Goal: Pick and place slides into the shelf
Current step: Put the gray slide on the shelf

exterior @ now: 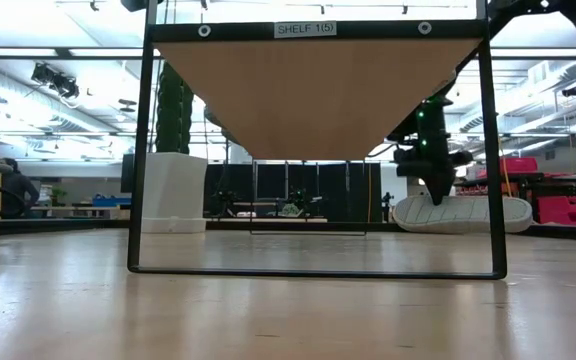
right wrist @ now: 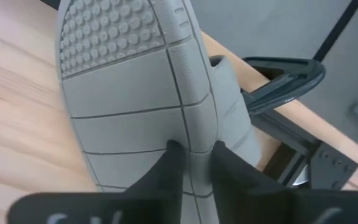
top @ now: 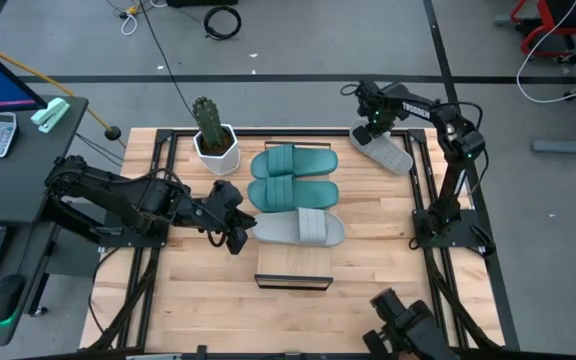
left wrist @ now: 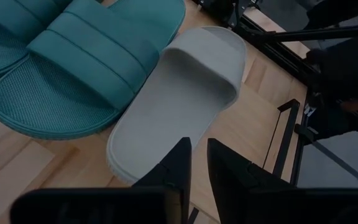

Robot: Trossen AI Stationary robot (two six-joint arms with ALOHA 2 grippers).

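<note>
Counting four slides total: two teal ones (top: 293,161) (top: 293,192) sitting on shelf (top: 293,264), two grey ones (top: 300,227) (top: 382,150). One potted cactus (top: 211,130) standing near tabletop's far edge. Two arms working.

Shelf (top: 294,262) near end bare, open to approach from above; three slides fill its far part. Potted cactus (top: 211,130) stands beside the far teal slide (top: 294,161), blocking the counter (top: 183,300) corner there
</note>
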